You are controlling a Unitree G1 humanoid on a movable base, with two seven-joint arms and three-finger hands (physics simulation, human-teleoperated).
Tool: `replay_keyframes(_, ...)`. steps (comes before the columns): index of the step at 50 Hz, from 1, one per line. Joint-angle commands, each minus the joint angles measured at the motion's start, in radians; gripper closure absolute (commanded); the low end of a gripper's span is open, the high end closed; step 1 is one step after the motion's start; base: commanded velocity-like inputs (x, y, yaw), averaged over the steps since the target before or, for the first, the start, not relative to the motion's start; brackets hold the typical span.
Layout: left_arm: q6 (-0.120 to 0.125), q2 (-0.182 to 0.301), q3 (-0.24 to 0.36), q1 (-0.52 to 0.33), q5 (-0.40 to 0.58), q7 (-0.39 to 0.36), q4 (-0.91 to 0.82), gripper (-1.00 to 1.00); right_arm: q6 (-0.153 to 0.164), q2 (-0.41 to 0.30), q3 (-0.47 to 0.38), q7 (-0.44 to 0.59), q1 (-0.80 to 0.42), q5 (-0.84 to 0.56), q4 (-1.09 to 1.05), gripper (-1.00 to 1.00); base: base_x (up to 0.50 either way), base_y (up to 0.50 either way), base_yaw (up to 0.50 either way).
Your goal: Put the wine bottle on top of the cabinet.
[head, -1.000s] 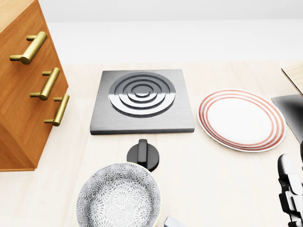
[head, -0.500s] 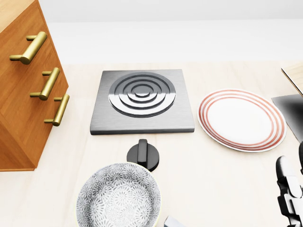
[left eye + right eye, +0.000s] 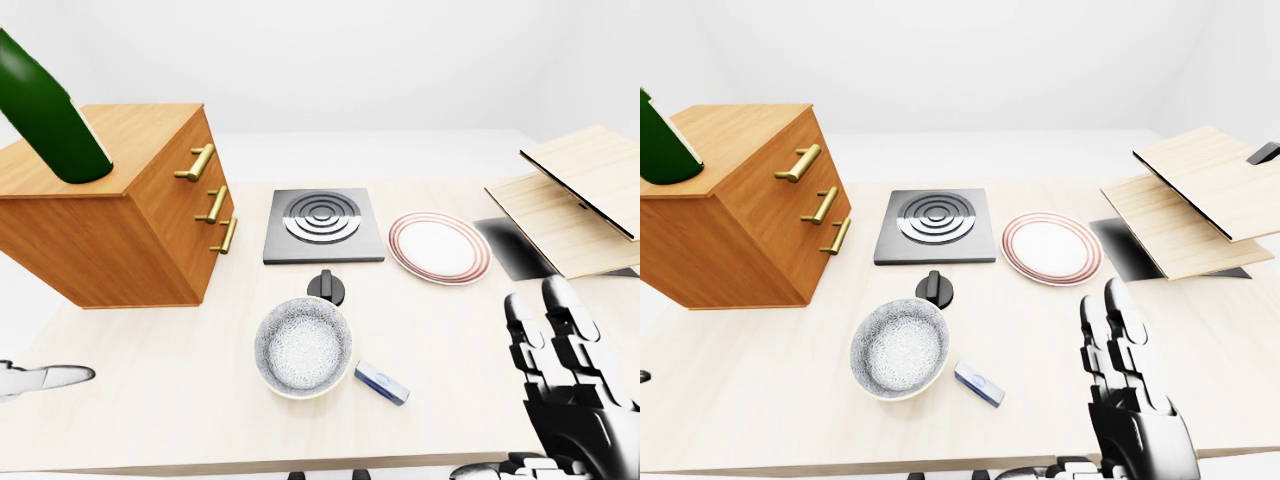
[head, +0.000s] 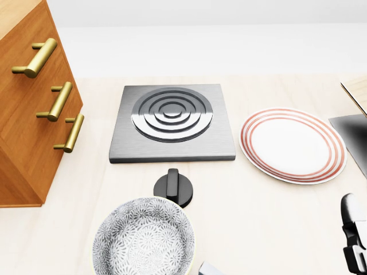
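Note:
The green wine bottle (image 3: 45, 115) shows at the top left of the left-eye view. It leans up and to the left, its base on the top of the wooden cabinet (image 3: 120, 215), and its neck is cut off by the picture's edge. No hand touches it. My right hand (image 3: 555, 335) stands at the bottom right with its fingers stretched out and nothing in them. A pale shape at the bottom left edge is my left hand (image 3: 40, 379); its fingers are not clear.
On the light table lie a grey hob plate (image 3: 323, 224), a black knob (image 3: 326, 286), a patterned bowl (image 3: 303, 346), a red-rimmed plate (image 3: 439, 247) and a small blue-white box (image 3: 381, 382). Wooden boards (image 3: 575, 195) are stacked at the right. The cabinet has three brass handles (image 3: 212, 204).
In the head view my right hand has sunk lower at the bottom right corner. The table's things have not moved.

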Motion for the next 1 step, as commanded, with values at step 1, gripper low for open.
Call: replay_keyframes(1, 0.000, -0.217, -0.023, 0.152, 0.180, 0.000, -0.116, -1.00, -0.069, -0.117, 0.092, -0.119, 0.083, 0.019, -0.005, -1.00, 0.00, 0.00, 0.00)
